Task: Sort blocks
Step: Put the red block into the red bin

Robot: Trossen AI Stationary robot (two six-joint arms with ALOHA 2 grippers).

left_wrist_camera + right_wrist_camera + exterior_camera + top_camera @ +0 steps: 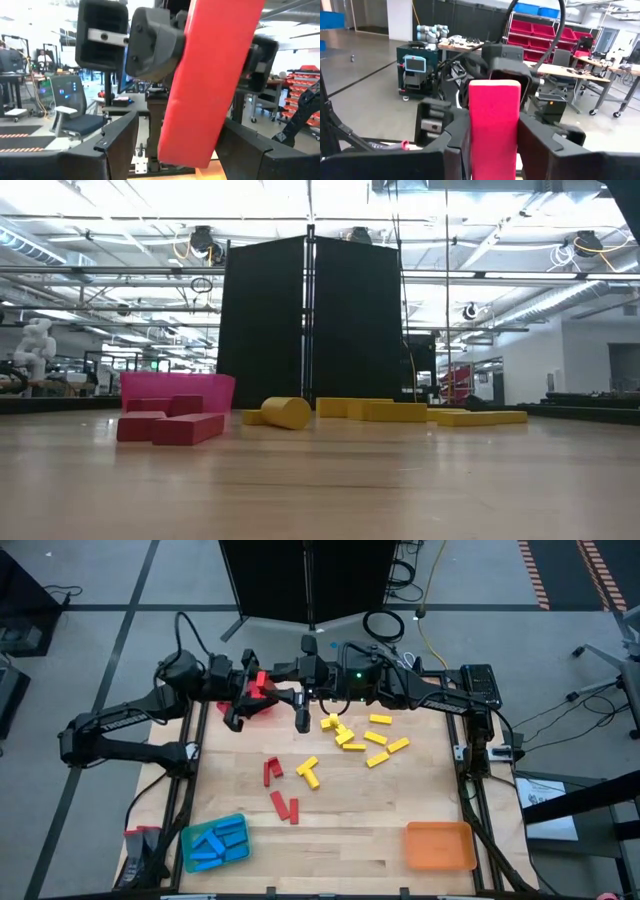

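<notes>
Above the table's far edge, both grippers meet on one red block [259, 683]: the right gripper clamps it, the left gripper [250, 692] is still open around it. A handover seems underway; next, the left must close and the right release so the left can carry it to the red tray [262, 710].

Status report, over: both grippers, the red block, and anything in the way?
Both grippers up at table's far side. Right gripper shut on one red block, left gripper still open around it, above red tray. Nothing blocking seen. Over.
</notes>
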